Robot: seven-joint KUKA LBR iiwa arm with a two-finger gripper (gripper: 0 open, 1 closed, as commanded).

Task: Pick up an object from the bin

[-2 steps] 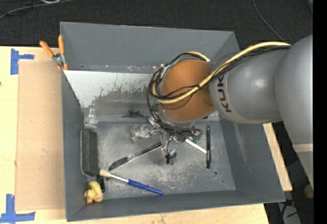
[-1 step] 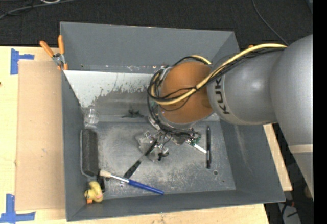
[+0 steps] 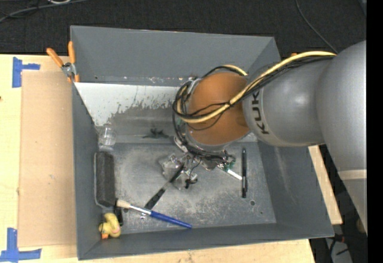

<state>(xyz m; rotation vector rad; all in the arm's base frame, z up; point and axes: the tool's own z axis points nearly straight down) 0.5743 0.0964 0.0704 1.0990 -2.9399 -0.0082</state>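
Observation:
My gripper hangs low over the middle of the bin floor, under the arm's orange cover. Right beneath and to its left lies a small crumpled clear-and-silver thing, touching or nearly touching the gripper. A black pen lies slanted just below and to the left of it. A small green-edged piece pokes out on the gripper's right side. Whether anything is held is hidden by the gripper's own body.
Along the left wall lies a long black bar-shaped thing. A yellow rubber duck sits in the front-left corner beside a blue-handled paintbrush. Another black pen lies at the right. A clear small thing and a tiny black piece lie toward the back.

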